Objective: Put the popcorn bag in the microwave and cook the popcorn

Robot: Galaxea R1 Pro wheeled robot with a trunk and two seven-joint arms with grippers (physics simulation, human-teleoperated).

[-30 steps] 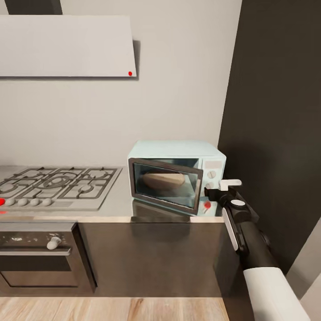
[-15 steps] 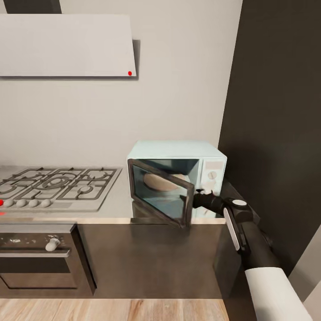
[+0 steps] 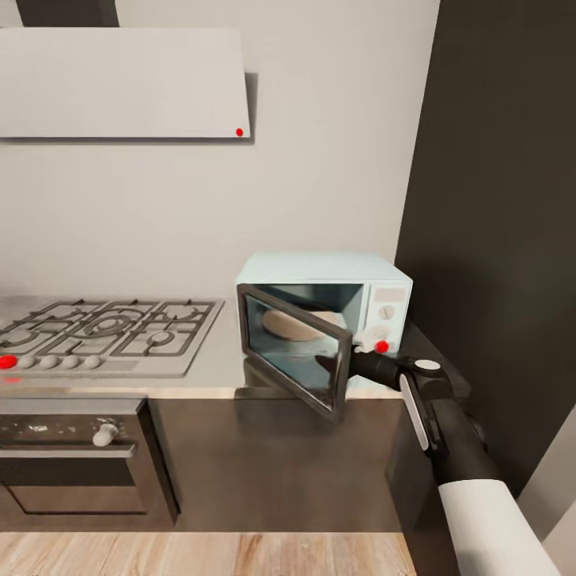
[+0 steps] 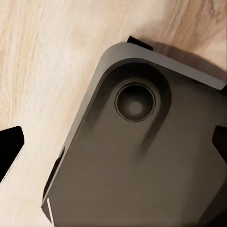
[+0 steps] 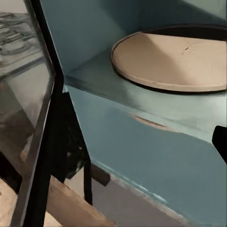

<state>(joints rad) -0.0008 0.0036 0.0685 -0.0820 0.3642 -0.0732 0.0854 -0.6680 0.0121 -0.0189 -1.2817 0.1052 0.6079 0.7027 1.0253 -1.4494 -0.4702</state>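
Mint-blue microwave (image 3: pixel 324 308), door (image 3: pixel 294 352) ajar beside right fingers (image 3: pixel 346 366), grip state indeterminate; turntable (image 5: pixel 172 59) bare, popcorn bag unloaded.

The mint-blue microwave (image 3: pixel 324 270) stands on the grey worktop (image 3: pixel 212 364) at the stove's 3 o'clock, its dark glass door (image 3: pixel 294 351) half open, a tan disc (image 5: pixel 175 59) inside.

Microwave (image 5: pixel 142 156) stands open
Round tan turntable (image 5: pixel 175 59) sits inside the mint cavity; dark-framed glass door (image 5: pixel 28 94) swung aside.
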